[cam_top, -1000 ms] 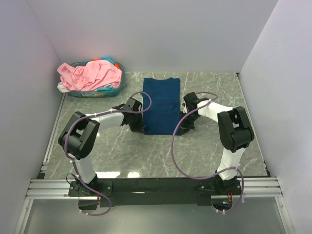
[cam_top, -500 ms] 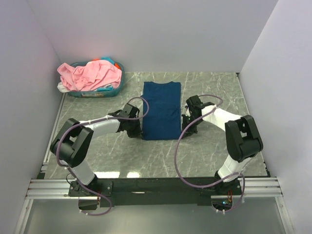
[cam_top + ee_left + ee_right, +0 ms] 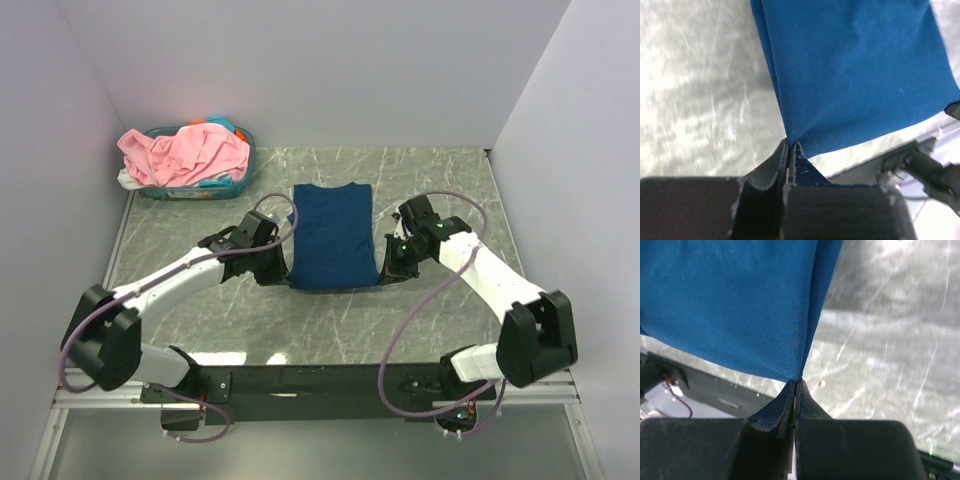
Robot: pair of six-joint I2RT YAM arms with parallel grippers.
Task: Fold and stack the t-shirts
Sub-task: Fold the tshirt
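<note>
Where it lies folded lengthwise midway across the marble table (image 3: 440, 180), the navy t-shirt (image 3: 333, 235) has its near edge stretched between both grippers. Left gripper (image 3: 789, 148): jaws pressed together on the near left corner. Right gripper (image 3: 796, 386): jaws pinching the near right corner.

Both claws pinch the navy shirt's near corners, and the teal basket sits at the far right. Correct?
No. The top view shows the teal basket at far left; left claw and right claw do pinch the navy shirt at its near corners.
</note>
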